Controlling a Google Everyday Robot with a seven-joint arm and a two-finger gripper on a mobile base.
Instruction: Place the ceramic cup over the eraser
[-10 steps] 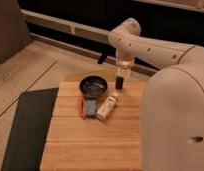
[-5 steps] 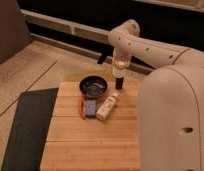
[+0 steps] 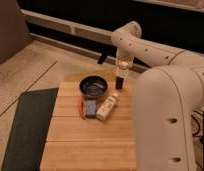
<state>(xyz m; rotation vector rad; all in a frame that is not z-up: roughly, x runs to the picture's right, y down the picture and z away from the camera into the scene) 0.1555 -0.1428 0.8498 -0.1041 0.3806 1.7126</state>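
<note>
Ceramic cup (image 3: 123, 63): not standing anywhere on the bench; the small pale round shape up at the end effector, upper middle of the frame, is part of the end effector itself.
End effector (image 3: 120, 75): hangs from the arm (image 3: 145, 47) above the bench's far edge, just right of the dark bowl; closed narrow, and by my reading gripping nothing.
Eraser (image 3: 89, 106): bluish block at mid-frame, lower left of the end effector and uncovered.
Dark bowl (image 3: 93, 86): just behind the eraser, between it and the bench's far edge.
Cream bottle (image 3: 108, 106): lying slantwise just right of the eraser, close against it.
Bench (image 3: 85, 145): slatted wood; its near half carries nothing.
Step in hand: moving with the end effector shut and empty; placing not yet done.
Next move: get hold of the cup, then bring the end effector toward the lower left, past the bowl's rim, centre it above the eraser, lower it and let go.
Risk: the bottle and bowl crowd the eraser, so the cup could catch on either and settle tilted.
</note>
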